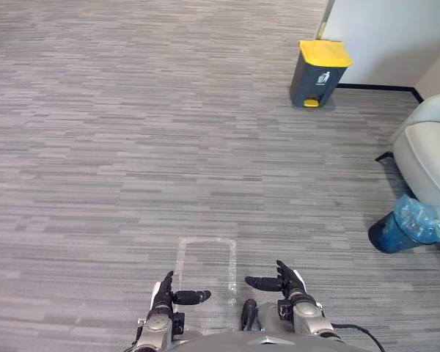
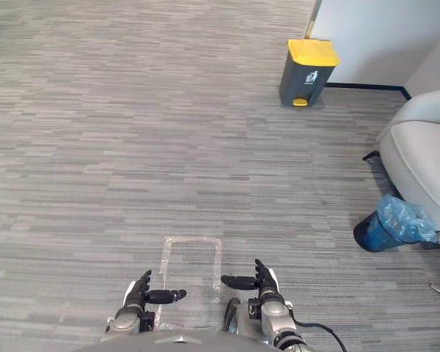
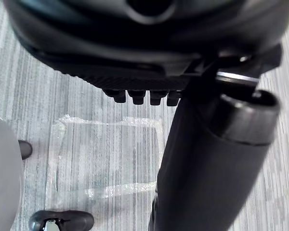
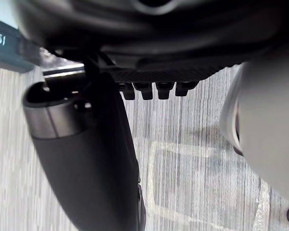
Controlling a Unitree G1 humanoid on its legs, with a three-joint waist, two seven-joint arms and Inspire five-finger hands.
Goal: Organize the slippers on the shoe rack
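We log a grey striped carpet floor [image 1: 132, 110], a pale upholstered armchair [image 1: 433, 147] at right, a yellow-lidded dark pedal bin [image 1: 319, 73] and a blue plastic-lined bin [image 1: 396, 233]. A clear tape rectangle [image 1: 205, 240] lies between left hand [image 1: 163, 297] and right hand [image 1: 287, 282], both with fingers straight.

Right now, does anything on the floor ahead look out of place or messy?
Nothing is spilled or tipped. One oddity: a rectangle of wrinkled clear tape on the carpet, just ahead of the open left hand and right hand. The yellow-lidded bin stands upright; a blue bag puffs out of a small bin beside the chair.
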